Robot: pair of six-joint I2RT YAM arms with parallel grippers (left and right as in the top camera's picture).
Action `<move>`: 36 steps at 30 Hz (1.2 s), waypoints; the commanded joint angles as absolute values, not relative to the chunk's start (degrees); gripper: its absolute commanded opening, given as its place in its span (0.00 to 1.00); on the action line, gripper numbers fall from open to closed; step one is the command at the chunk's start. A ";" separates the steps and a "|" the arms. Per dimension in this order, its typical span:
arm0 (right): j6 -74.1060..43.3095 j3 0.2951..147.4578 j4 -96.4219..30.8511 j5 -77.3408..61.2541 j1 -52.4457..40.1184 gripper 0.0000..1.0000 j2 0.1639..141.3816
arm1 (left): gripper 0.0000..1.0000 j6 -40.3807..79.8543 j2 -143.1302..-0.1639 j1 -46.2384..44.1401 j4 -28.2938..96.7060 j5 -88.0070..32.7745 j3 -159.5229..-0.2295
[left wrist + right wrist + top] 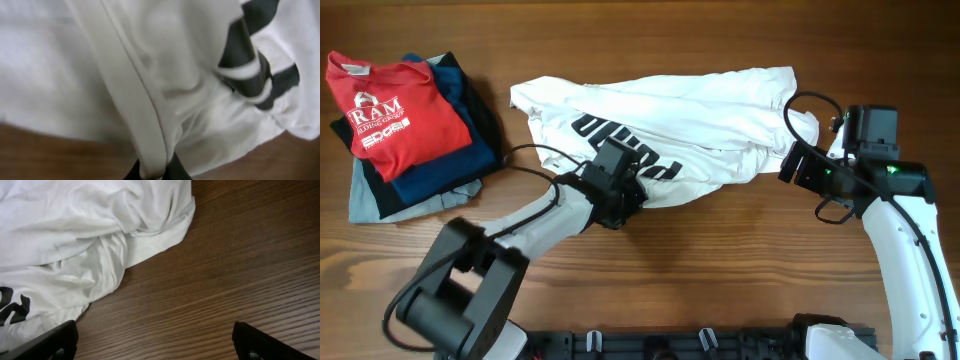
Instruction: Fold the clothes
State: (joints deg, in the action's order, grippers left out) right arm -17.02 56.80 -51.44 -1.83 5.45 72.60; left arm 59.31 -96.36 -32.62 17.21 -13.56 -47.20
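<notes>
A white T-shirt with black lettering lies crumpled across the middle of the wooden table. My left gripper sits at its near edge and is shut on a fold of the white hem, which shows between the fingertips in the left wrist view. My right gripper is open and empty, just off the shirt's right edge, over bare wood. The shirt's right part fills the upper left of the right wrist view.
A stack of folded clothes lies at the far left, with a red printed shirt on top of blue and dark ones. Bare wooden table lies in front of the white shirt.
</notes>
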 commanded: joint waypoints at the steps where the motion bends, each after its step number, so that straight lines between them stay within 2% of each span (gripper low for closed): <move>1: -15.05 57.25 -51.51 -0.84 5.65 1.00 72.14 | 0.04 53.80 -85.95 -31.51 24.86 -13.85 -49.60; 4: -15.07 57.25 -51.33 -0.86 5.65 1.00 72.16 | 0.04 51.99 -77.58 -28.64 29.54 -6.87 -51.88; 10: -15.05 57.25 -51.29 -0.86 5.65 1.00 72.16 | 0.04 50.13 -66.83 -20.36 28.62 6.24 -52.42; 11: -15.07 57.25 -51.29 -0.86 5.65 1.00 72.16 | 0.12 48.90 -66.85 -18.94 28.64 7.31 -52.42; 12: -15.07 57.25 -51.29 -0.89 5.65 0.99 72.16 | 0.32 47.92 -67.22 -17.56 28.80 7.66 -52.40; 13: -15.09 57.25 -51.29 -0.89 5.65 1.00 72.16 | 0.59 47.33 -68.01 -16.19 28.82 7.60 -52.40; 16: -15.07 57.25 -51.35 -0.89 5.65 1.00 72.16 | 0.79 46.65 -71.44 -12.88 29.02 7.57 -52.40; 17: -15.09 57.25 -51.48 -0.89 5.65 1.00 72.16 | 0.82 46.65 -72.82 -12.12 29.26 7.51 -52.40; 19: -15.05 57.25 -51.68 -0.89 5.65 1.00 72.16 | 0.82 46.65 -75.75 -11.35 29.69 5.48 -52.40; 22: -15.05 57.25 -51.70 -0.86 5.65 1.00 72.16 | 0.80 46.65 -79.90 -11.64 31.62 -3.64 -52.40; 24: -15.03 57.25 -51.59 -0.86 5.65 1.00 72.16 | 0.72 46.65 -82.19 -12.51 34.30 -10.85 -52.40; 25: -15.05 57.25 -51.57 -0.86 5.65 1.00 72.16 | 0.64 46.65 -83.18 -13.19 35.90 -14.04 -52.40; 26: -15.05 57.25 -51.55 -0.86 5.65 1.00 72.16 | 0.60 46.68 -84.27 -14.15 37.45 -16.10 -52.40; 27: -15.05 57.25 -51.51 -0.86 5.65 1.00 72.16 | 0.57 46.68 -85.17 -15.07 38.61 -16.75 -52.40; 32: -15.05 57.25 -51.13 -0.86 5.65 1.00 72.16 | 0.57 47.40 -90.65 -21.98 41.10 -16.62 -51.72; 36: -15.03 57.25 -51.22 -0.86 5.65 1.00 72.16 | 0.54 53.32 -95.31 -26.04 39.55 -14.87 -51.59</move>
